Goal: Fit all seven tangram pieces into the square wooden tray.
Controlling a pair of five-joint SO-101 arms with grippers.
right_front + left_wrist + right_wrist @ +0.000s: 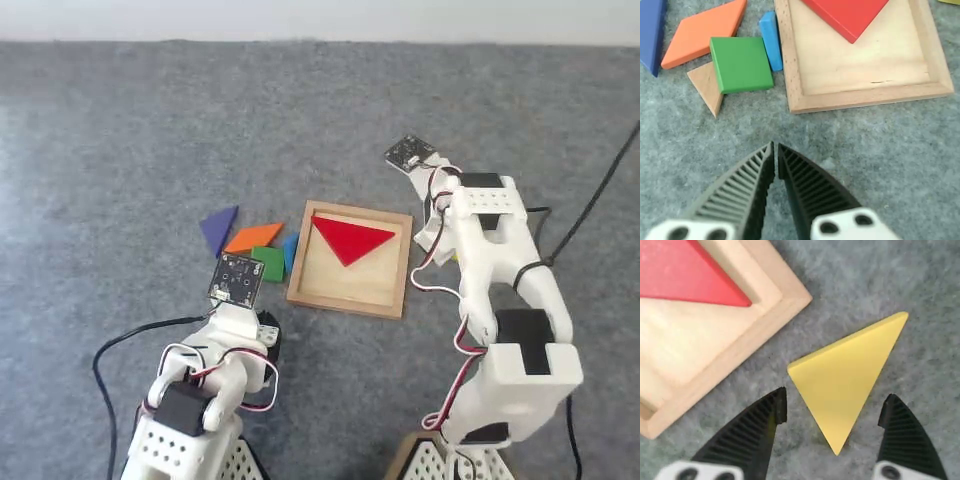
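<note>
The square wooden tray lies mid-table with a red triangle inside it, in the far part. Left of the tray lie a blue triangle, an orange parallelogram, a green square and a light blue piece. The left wrist view adds a plain wooden triangle beside the green square. My left gripper is shut over bare carpet just short of the tray. My right gripper is open, straddling a yellow triangle on the carpet beside the tray's corner.
Grey carpet covers the whole table. The right arm's body stands over the ground to the right of the tray. Cables trail from both arm bases near the front edge.
</note>
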